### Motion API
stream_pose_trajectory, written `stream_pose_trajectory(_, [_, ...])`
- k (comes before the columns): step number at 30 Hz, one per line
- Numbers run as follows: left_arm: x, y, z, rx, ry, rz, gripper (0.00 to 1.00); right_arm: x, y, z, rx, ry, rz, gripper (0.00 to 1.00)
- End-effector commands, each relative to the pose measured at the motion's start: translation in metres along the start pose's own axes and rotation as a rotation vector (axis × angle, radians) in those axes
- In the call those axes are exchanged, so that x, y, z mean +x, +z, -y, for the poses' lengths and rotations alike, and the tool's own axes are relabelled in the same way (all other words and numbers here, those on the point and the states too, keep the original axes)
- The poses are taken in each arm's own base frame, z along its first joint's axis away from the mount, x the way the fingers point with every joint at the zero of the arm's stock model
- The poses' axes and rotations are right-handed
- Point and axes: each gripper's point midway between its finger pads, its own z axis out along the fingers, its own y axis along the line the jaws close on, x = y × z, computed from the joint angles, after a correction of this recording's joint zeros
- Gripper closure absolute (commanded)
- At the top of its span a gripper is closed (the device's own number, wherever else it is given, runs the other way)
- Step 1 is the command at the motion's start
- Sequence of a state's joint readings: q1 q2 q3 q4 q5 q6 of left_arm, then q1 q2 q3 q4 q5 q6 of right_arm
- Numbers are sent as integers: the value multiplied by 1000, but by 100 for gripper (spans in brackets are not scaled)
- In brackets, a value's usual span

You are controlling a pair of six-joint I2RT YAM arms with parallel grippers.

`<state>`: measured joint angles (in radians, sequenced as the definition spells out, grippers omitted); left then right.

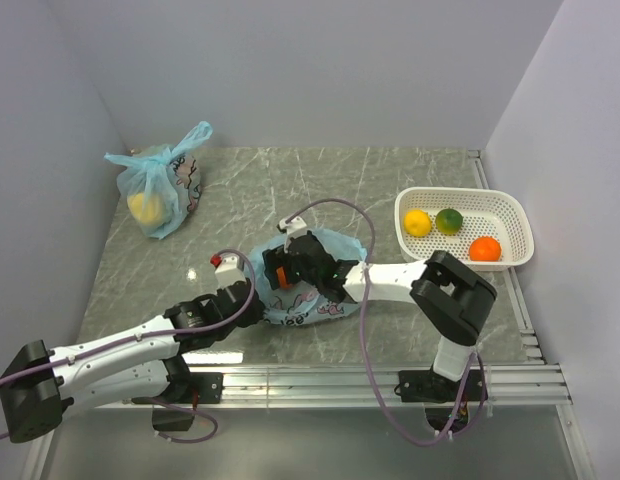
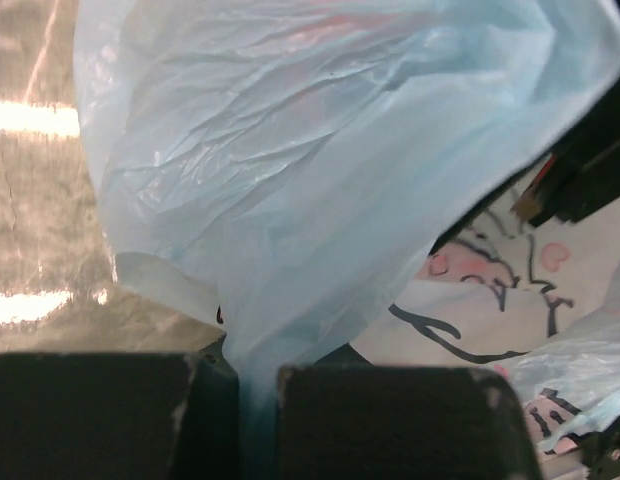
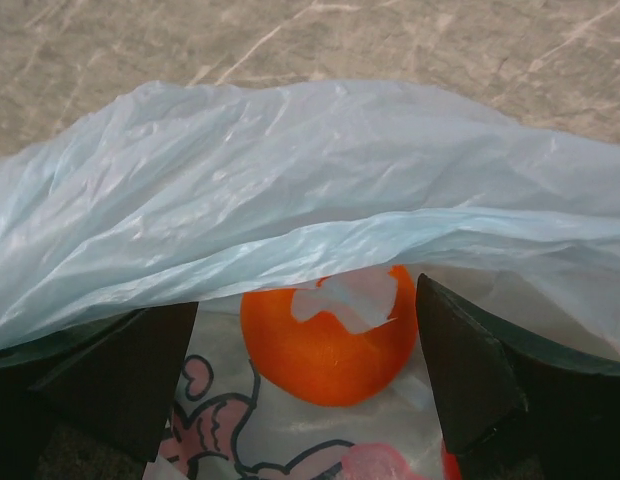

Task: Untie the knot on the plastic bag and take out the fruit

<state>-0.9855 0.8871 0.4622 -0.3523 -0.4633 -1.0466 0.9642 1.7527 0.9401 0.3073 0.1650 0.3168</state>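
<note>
Thin, crinkled, translucent plastic bag (image 3: pixel 290 170) on a glossy marbled table (image 1: pixel 390 180).

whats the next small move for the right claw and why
Probably ease the right claw a little forward and close it on the orange fruit: the fruit lies just ahead between its open jaws, inside the plastic bag, whose film the left claw pinches.

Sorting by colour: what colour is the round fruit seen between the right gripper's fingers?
Orange. The round fruit shows best in the right wrist view.
</note>
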Motion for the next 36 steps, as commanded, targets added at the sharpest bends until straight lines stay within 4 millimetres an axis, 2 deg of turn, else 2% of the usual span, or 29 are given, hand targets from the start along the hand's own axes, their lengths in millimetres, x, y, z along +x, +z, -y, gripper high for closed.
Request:
stream_pose_trajectory(1, [11,2,5,32,-34,-37,99,-2,9,-11,-20,-34,-21,4])
stream_pose_trajectory(5, [17,5,1,27,-43,-51,99,17,18,-7,10,-56,-70,4])
stream_pose_trajectory(9, [18,5,1,32,-50,-49,99,25,22,-6,21,-62,-89,9])
stream_pose_trajectory(13, [16,5,1,28,-46,-42,100,30,23,-2,38,-65,-109,9])
stream_pose_trajectory(14, [16,5,1,28,-44,-40,100,28,20,-2,39,-62,-99,12])
stream_pose_trajectory(15, [15,5,1,26,-45,-40,100,25,19,-2,36,-58,-85,22])
stream_pose_trajectory(16, [14,5,2,27,-46,-37,99,27,16,0,38,-59,-86,28])
stream_pose_trajectory(17, [13,5,1,25,-46,-33,99,19,11,-2,30,-54,-67,34])
stream_pose_trajectory(18, [12,5,1,24,-44,-29,99,15,8,-3,24,-57,-58,47])
stream_pose_trajectory(19, [11,4,2,25,-45,-24,100,16,4,-3,20,-57,-58,52])
stream_pose_trajectory(20, [9,4,2,22,-43,-17,99,6,-4,-6,7,-52,-32,58])
stream_pose_trajectory(21, [5,3,2,17,-39,-6,99,2,-9,-6,2,-58,-23,69])
stream_pose_trajectory(22, [2,2,2,15,-36,4,99,2,-14,-6,-4,-62,-25,74])
stream_pose_trajectory(23, [-1,1,3,12,-31,14,99,-10,-23,-10,-27,-60,0,81])
stream_pose_trajectory(25, [-7,1,-2,-23,-14,37,100,-12,-33,-12,-45,-80,-4,86])
stream_pose_trajectory(26, [-14,-1,2,-23,-14,52,99,-23,-42,-14,-59,-79,18,87])
stream_pose_trajectory(28, [-20,-2,-4,-60,15,75,99,-24,-53,-16,-77,-100,5,90])
stream_pose_trajectory(29, [-26,-4,0,-61,17,88,100,-36,-63,-18,-88,-100,34,91])
stream_pose_trajectory(31, [-31,-4,-3,-86,44,107,99,-43,-76,-20,-106,-119,50,92])
stream_pose_trajectory(32, [-36,-5,1,-83,51,116,99,-58,-89,-22,-122,-118,92,92])
stream_pose_trajectory(33, [-37,-5,0,-90,57,119,100,-63,-95,-22,-133,-131,109,92])
stream_pose_trajectory(34, [-39,-6,1,-93,57,128,99,-70,-102,-20,-134,-133,130,92])
stream_pose_trajectory(35, [-41,-6,1,-94,60,132,99,-88,-114,-14,-126,-124,182,92])
stream_pose_trajectory(36, [-42,-6,1,-97,61,134,99,-96,-121,-10,-125,-125,206,92])
